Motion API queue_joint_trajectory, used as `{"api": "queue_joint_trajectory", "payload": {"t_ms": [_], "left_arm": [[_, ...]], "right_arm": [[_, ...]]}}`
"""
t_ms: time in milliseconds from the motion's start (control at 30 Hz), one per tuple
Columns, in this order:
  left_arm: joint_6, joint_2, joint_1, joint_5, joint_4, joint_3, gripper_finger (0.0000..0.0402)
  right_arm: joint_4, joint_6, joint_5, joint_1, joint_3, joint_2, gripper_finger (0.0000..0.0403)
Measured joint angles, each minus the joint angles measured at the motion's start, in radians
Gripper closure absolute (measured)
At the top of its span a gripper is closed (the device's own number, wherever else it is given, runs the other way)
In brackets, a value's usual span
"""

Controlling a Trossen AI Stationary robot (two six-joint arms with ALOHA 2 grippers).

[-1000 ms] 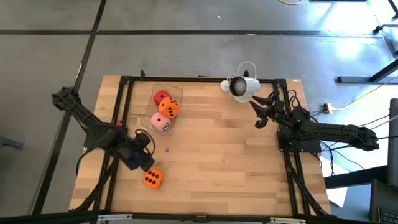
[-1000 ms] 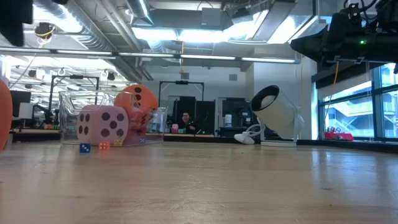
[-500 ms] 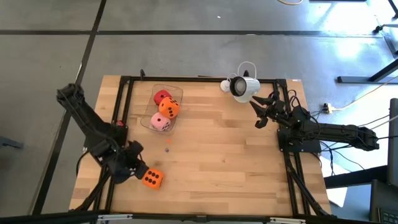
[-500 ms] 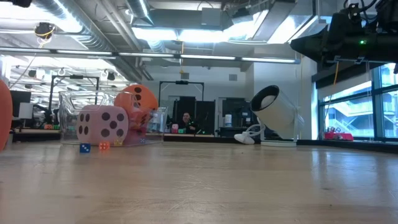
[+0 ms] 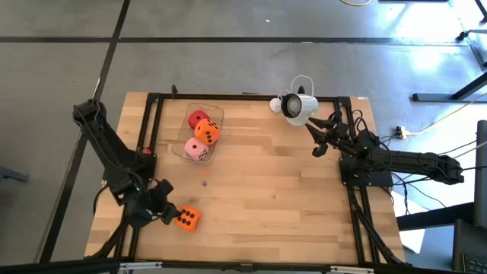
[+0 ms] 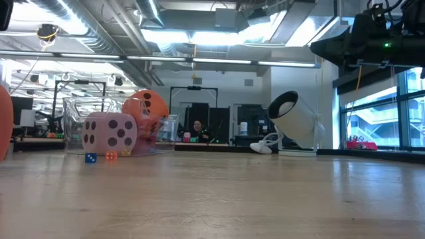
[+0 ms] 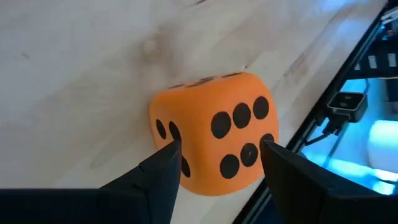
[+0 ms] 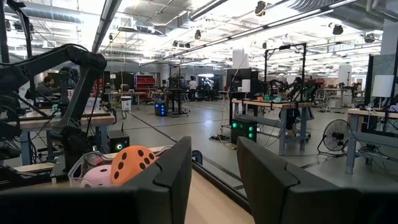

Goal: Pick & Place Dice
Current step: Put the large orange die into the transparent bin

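Observation:
One orange die (image 5: pixel 186 219) (image 7: pixel 214 134) sits on the bare table near its near-left corner; its edge shows in the low view (image 6: pixel 3 123). My left gripper (image 5: pixel 168 214) (image 7: pixel 217 152) is open, level with the die on its left. The fingertips stand just short of the die's two sides. A red die (image 5: pixel 197 117), a second orange die (image 5: pixel 206 132) (image 6: pixel 147 106) and a pink die (image 5: pixel 197 149) (image 6: pixel 109 131) lie in a clear tray (image 5: pixel 215 113). My right gripper (image 5: pixel 323 137) (image 8: pixel 214 180) waits open at the table's right edge.
A white lamp-like object (image 5: pixel 297 107) (image 6: pixel 292 119) lies at the far edge, close to the right gripper. Two tiny dice (image 6: pixel 90 157) (image 6: pixel 111 156) lie near the tray. The black frame rail (image 5: pixel 144 152) runs along the left edge. The middle of the wooden table (image 5: pixel 274 190) is bare.
My left gripper has moved from the far side of the orange die toward the table's near-left corner. It has turned and now points at the die from its left. The die has stayed in place.

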Motion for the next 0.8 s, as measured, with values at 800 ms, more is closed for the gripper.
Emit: {"api": "queue_joint_trajectory", "payload": {"t_ms": [800], "left_arm": [[-0.035,-0.008,-0.037,-0.021,0.340,-0.210,0.0186]], "right_arm": [[0.000,0.000,0.000,0.000,0.000,0.000,0.0273]]}}
